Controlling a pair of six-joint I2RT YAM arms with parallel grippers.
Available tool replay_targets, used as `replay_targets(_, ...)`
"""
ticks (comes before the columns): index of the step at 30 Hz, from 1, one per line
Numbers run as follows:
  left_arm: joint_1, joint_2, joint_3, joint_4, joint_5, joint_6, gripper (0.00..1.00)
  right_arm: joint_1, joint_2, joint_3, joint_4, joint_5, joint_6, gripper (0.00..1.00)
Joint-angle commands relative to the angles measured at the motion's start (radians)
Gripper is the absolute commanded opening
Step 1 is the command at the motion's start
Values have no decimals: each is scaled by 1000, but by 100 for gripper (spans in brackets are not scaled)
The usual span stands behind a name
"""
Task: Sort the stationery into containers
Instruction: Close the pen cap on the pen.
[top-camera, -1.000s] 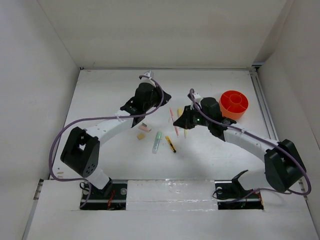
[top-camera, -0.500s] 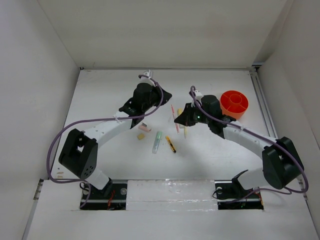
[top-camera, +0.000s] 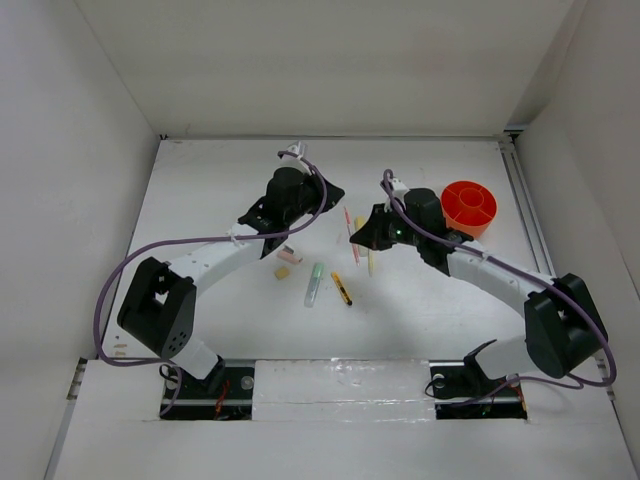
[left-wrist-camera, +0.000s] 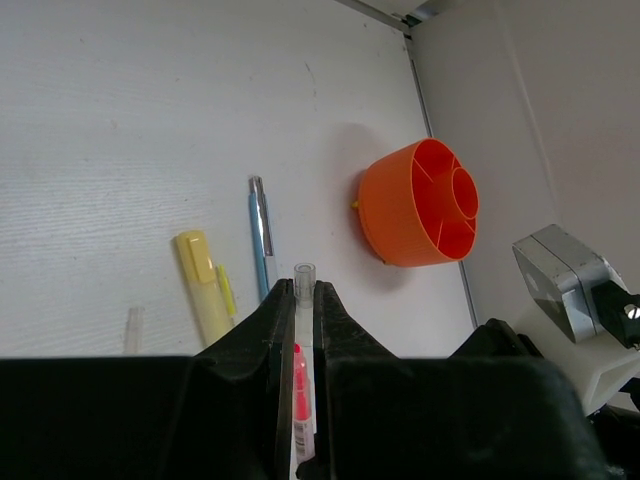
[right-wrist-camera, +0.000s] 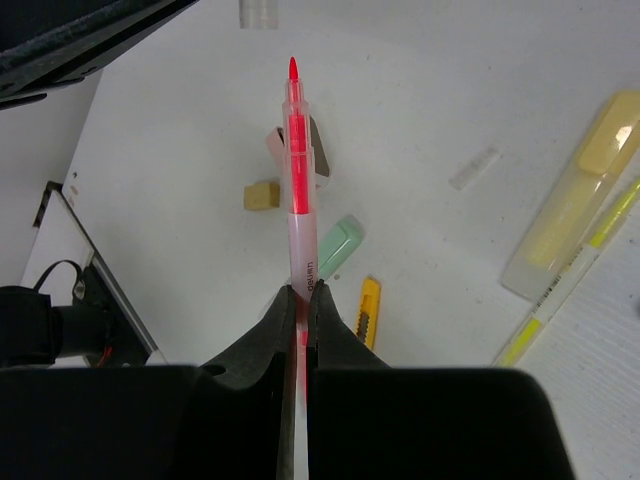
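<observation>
- Left wrist view: the left end effector (left-wrist-camera: 304, 290) has its fingers nearly together on an empty clear tube (left-wrist-camera: 304, 320). The tube's open end pokes just past the fingertips. I cannot tell whether this tube is part of the red pen. Beyond it on the bench (left-wrist-camera: 120, 120) lie a grey-blue pen (left-wrist-camera: 262, 235), a yellow marker (left-wrist-camera: 203, 285) with a thin yellow pen (left-wrist-camera: 227, 290) just beside it, and a clear cap (left-wrist-camera: 133, 328). The orange pot (left-wrist-camera: 385, 215) stands further right, near the bench's edge, and its compartments show.
- Right wrist view: the right end effector (right-wrist-camera: 300, 295) is pinched tight on the red pen (right-wrist-camera: 297, 170). The pen is held clear of the bench with its tip pointing away from the fingers. Under it lie a pink eraser (right-wrist-camera: 275, 150), a tan eraser (right-wrist-camera: 262, 195), a pale green marker (right-wrist-camera: 338, 248) and a short yellow-black pen (right-wrist-camera: 368, 312).
- Top view: both end effectors hang close together over mid-bench, with the red pen between them. The orange pot sits just right of the right wrist. The erasers, pale green marker and short yellow-black pen lie nearer the arm bases, well apart from the pot.
</observation>
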Motion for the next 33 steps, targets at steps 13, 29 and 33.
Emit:
replay_targets(13, 0, 0, 5, 60, 31, 3, 0, -21, -5, 54, 62, 0, 0, 0)
replay_targets(29, 0, 20, 25, 50, 22, 3, 0, -2, -5, 63, 62, -9, 0, 0)
replay_targets(33, 0, 20, 16, 59, 22, -6, 0, -2, -5, 63, 62, 0, 0, 0)
